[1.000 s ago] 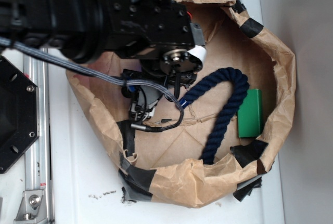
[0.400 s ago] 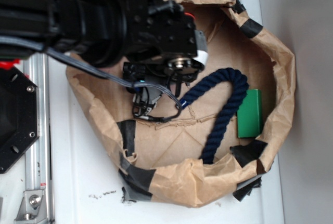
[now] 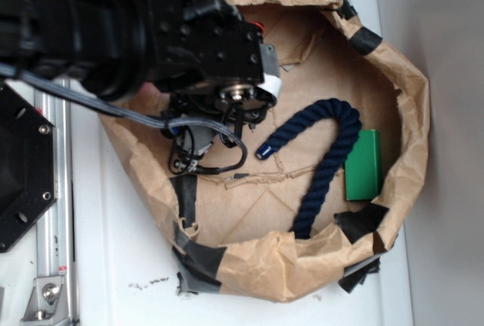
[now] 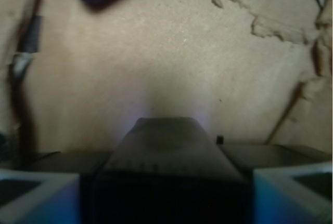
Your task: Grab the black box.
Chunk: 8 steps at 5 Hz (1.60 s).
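The white table (image 3: 121,265) carries a big brown paper bag (image 3: 408,114), which is rolled down and patched with black tape. It fills most of the exterior view. The black robot arm (image 3: 98,31) comes in from 9 o'clock and hangs over the part of the bag at 10 o'clock, with grey cables under it. At the edge of the picture at 9 o'clock lies a black plate with screws (image 3: 23,167), beside a metal rail (image 3: 53,212).

Inside the bag a dark blue rope (image 3: 321,152) bends like a hook in the middle. A green box (image 3: 364,165) lies flat just beside the rope, toward 3 o'clock, near the wall of the bag.

In the wrist view the gripper (image 4: 166,182) points to the paper floor. Its two pale fingers (image 4: 291,193) stand apart at 7 and 5 o'clock, and the black box (image 4: 166,151) sits between them at 6 o'clock. The picture is blurred, so I cannot tell if the fingers press the box or only stand around it. The rope end shows at 11 o'clock
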Each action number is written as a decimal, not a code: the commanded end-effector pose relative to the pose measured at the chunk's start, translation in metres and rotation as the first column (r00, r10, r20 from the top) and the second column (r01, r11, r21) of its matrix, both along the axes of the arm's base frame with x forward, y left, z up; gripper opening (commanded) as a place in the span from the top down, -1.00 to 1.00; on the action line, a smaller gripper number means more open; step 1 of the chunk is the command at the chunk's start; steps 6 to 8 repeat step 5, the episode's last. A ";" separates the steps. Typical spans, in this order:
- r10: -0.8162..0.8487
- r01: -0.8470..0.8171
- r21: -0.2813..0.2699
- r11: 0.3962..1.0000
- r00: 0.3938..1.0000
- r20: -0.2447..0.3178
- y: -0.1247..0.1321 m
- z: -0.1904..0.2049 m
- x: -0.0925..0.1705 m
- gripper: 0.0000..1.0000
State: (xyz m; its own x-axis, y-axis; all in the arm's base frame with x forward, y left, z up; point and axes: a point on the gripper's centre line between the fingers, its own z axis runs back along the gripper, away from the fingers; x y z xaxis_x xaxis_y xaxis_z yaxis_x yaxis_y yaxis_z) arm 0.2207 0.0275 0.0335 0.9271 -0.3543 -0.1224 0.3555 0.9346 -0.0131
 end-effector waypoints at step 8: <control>0.175 -0.170 -0.040 0.985 0.961 0.215 -0.025 0.123 0.040 1.00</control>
